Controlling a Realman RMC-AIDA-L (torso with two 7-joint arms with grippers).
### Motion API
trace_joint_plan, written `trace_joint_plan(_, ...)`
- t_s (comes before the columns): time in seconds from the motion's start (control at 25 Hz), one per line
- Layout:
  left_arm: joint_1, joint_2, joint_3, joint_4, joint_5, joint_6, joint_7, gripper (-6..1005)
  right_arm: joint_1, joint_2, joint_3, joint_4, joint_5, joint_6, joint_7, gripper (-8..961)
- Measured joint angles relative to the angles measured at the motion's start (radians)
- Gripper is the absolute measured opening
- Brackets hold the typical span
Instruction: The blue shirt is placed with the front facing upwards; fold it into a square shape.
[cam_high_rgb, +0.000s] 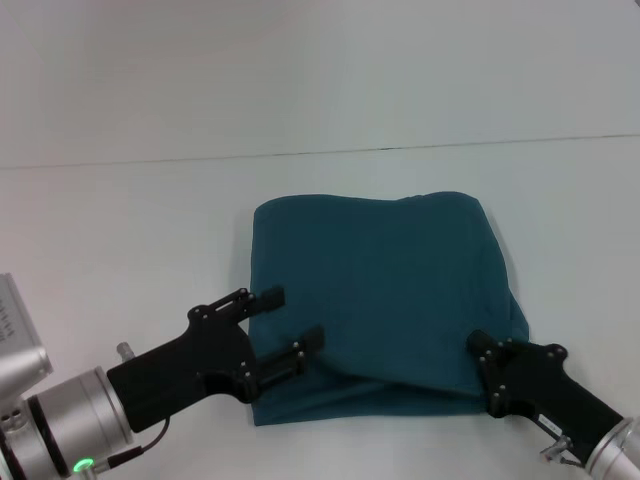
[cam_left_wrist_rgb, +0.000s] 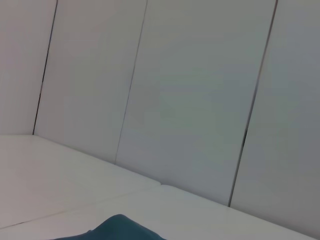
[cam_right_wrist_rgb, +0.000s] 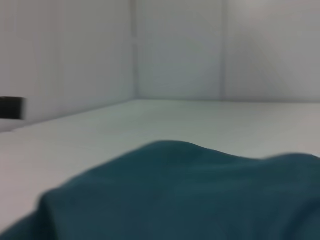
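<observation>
The blue shirt (cam_high_rgb: 385, 300) lies folded into a rough square on the white table (cam_high_rgb: 120, 240), plain teal side up, with a diagonal crease near its front edge. My left gripper (cam_high_rgb: 285, 325) is open at the shirt's near left edge, fingers spread over the cloth. My right gripper (cam_high_rgb: 482, 352) is against the shirt's near right corner. A small bump of the shirt (cam_left_wrist_rgb: 120, 227) shows in the left wrist view. In the right wrist view the shirt (cam_right_wrist_rgb: 190, 195) fills the lower part, very close.
Bare white table surrounds the shirt on all sides, and a thin seam (cam_high_rgb: 320, 153) runs across it behind the shirt. White panelled walls (cam_left_wrist_rgb: 190, 100) stand beyond the table.
</observation>
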Motion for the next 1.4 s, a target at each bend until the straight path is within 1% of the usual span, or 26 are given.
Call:
trace_joint_plan(0.24,0.000,0.000,-0.003,0.003,0.000,0.002,0.000,719,-0.039,-0.004,0.099,-0.010,0.000,0.046,-0.020,-1)
trace_joint_plan(0.36,0.000,0.001,-0.004,0.004,0.000,0.003,0.000,719,-0.060,-0.005,0.172,-0.014,0.000,0.041,-0.043,-1)
trace_joint_plan(0.44,0.000,0.002,-0.005,0.005,0.000,0.003,0.001,719,-0.074,-0.006,0.212,-0.015,-0.001,0.003,-0.045,-2)
trace_joint_plan(0.52,0.002,0.001,-0.005,0.003,0.000,0.005,0.001,719,-0.081,-0.004,0.220,-0.010,-0.007,-0.062,-0.044,-2)
trace_joint_plan(0.6,0.004,0.000,-0.005,0.000,0.000,0.006,0.001,719,-0.074,-0.002,0.207,0.001,-0.034,-0.118,-0.046,-2)
trace_joint_plan(0.68,0.005,0.000,-0.006,-0.001,0.000,0.007,0.002,719,-0.047,-0.002,0.194,0.011,-0.088,-0.119,-0.047,-2)
trace_joint_plan(0.8,0.003,-0.001,-0.006,0.002,0.000,0.008,0.003,719,0.012,0.002,0.188,0.027,-0.192,-0.052,-0.060,-2)
trace_joint_plan(0.92,0.001,-0.001,-0.005,0.001,0.000,0.008,0.003,718,0.042,0.004,0.197,0.045,-0.215,0.014,-0.088,-1)
trace_joint_plan(1.04,0.001,-0.001,-0.005,0.000,0.000,0.008,0.003,718,0.036,0.003,0.231,0.050,-0.206,0.047,-0.100,-1)
trace_joint_plan(1.24,0.001,0.000,-0.006,0.004,0.000,0.008,0.003,719,0.001,-0.002,0.318,0.026,-0.206,0.117,-0.098,-1)
trace_joint_plan(1.4,0.003,0.001,-0.006,0.004,0.000,0.008,0.004,719,-0.023,-0.004,0.387,0.011,-0.206,0.129,-0.098,-1)
